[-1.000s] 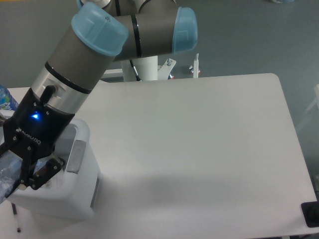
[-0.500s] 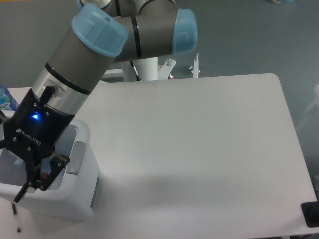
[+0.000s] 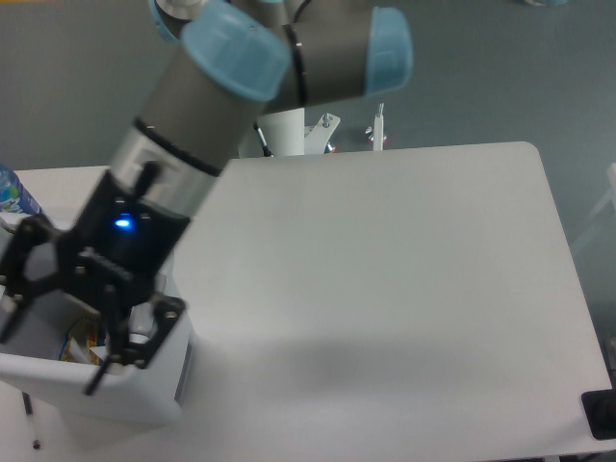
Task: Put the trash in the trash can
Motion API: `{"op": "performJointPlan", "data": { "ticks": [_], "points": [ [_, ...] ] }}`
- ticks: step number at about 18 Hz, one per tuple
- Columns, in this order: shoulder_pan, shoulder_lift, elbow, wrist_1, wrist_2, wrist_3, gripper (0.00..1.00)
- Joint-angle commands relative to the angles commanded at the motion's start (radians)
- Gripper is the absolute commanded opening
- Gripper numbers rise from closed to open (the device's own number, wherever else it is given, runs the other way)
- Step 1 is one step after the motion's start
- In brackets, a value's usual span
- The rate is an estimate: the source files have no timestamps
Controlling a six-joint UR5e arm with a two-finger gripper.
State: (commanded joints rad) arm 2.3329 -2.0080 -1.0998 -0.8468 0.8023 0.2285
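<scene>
The trash can (image 3: 144, 402) is a white rectangular bin at the bottom left of the table. My gripper (image 3: 48, 361) hangs over its open top, jaws spread wide and nothing between them. One black finger (image 3: 12, 289) is over the can's left side and the other finger (image 3: 135, 351) crosses its right rim. Inside the can shows a small yellow-orange scrap (image 3: 82, 342), with white scraps and the grey inner wall; part of the inside is hidden by the gripper. A clear bottle with blue on it (image 3: 12, 191) stands at the frame's left edge, mostly cut off.
The white table (image 3: 385, 269) stretches to the right of the can. The arm's white base post (image 3: 284, 130) stands behind the table's far edge. A dark object (image 3: 602, 414) sits at the bottom right corner.
One second ago the gripper held a translucent piece at the can's left side. That piece has gone from sight, the jaws have opened wide, and the wrist has shifted right.
</scene>
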Motion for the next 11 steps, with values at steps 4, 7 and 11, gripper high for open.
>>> {"op": "performJointPlan", "data": {
  "ticks": [4, 7, 11],
  "points": [
    [0.112, -0.006, -0.072, 0.000, 0.006, 0.082, 1.00],
    [0.218, -0.002, -0.175, 0.000, 0.020, 0.239, 1.00],
    [0.359, 0.020, -0.277, -0.006, 0.038, 0.457, 1.00]
  ]
}}
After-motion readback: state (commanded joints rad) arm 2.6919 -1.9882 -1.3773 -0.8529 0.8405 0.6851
